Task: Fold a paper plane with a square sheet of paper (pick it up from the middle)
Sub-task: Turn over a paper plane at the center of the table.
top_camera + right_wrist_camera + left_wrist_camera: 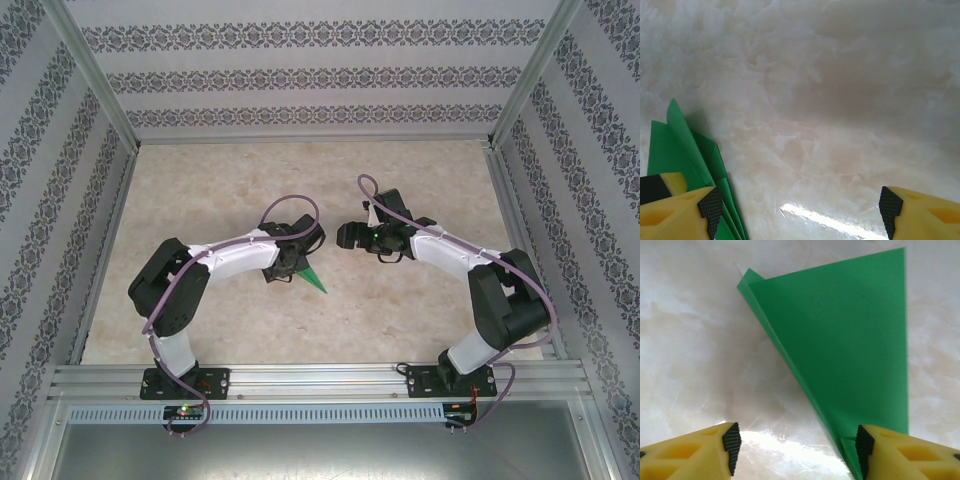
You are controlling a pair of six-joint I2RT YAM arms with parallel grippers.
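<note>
The paper plane (314, 279) is lying flat on the marbled table (430, 320), close to the middle and a touch toward 6 o'clock in the overhead view. Only its green pointed end is showing there, poking out toward 4 o'clock from under the left gripper (283, 270).

In the left wrist view the paper is spreading wide at 12 to 1 o'clock and narrowing to a point at 5 o'clock. A layered folded edge is running down its 9 o'clock side, and a small doubled corner is sticking out at 11 o'clock. The left gripper's fingers are standing well apart with bare table between them, grasping nothing. The plane's tip is sitting right at the black pad (865, 447) of the finger at 5 o'clock. It looks as if it may be touching, but the view is too tight to tell.

The right gripper (350, 237) is hovering near the plane, at about 1 o'clock from it in the overhead view. In its own wrist view its fingers are spread wide and released, holding nothing. Stacked green folds are showing at 8 o'clock, just beside the finger on that side.
</note>
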